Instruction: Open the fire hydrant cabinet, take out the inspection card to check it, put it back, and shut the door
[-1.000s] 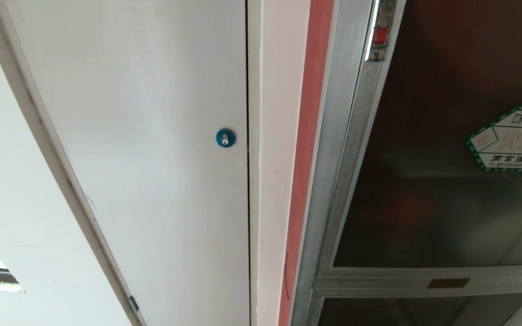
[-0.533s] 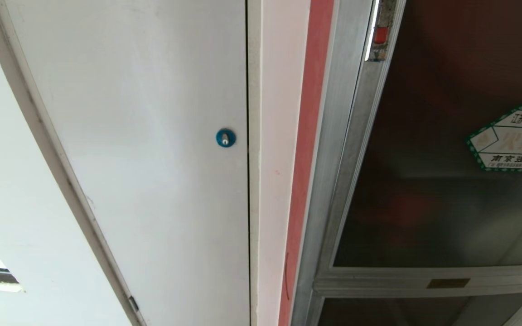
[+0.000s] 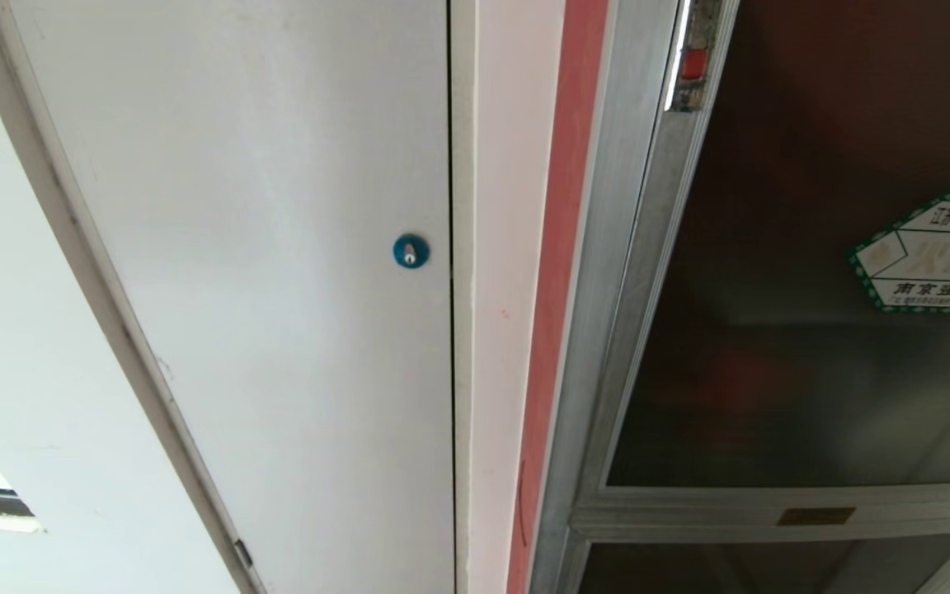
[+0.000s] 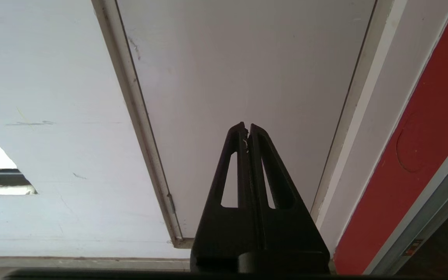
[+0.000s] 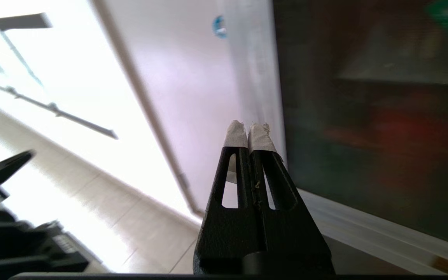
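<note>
The fire hydrant cabinet [image 3: 607, 272] with its silver frame fills the right of the head view. Its dark glass door [image 3: 805, 346] is closed and carries a green-bordered hexagonal sticker [image 3: 933, 252]. A red blur shows faintly behind the glass. The inspection card is hidden. Neither arm shows in the head view. My right gripper [image 5: 249, 128] is shut with nothing in it, its white-taped tips pointing at the silver frame [image 5: 253, 74] beside the door [image 5: 375, 116]. My left gripper [image 4: 246, 127] is shut and empty, facing the white panel door [image 4: 243, 66].
A white panel door [image 3: 277, 272] with a blue round lock [image 3: 411, 251] stands left of the cabinet, past a red strip [image 3: 562, 247]. A small red catch [image 3: 693, 63] sits on the frame's upper part. A smaller glass panel [image 3: 764, 569] lies below. Tiled floor [image 5: 91, 217] shows in the right wrist view.
</note>
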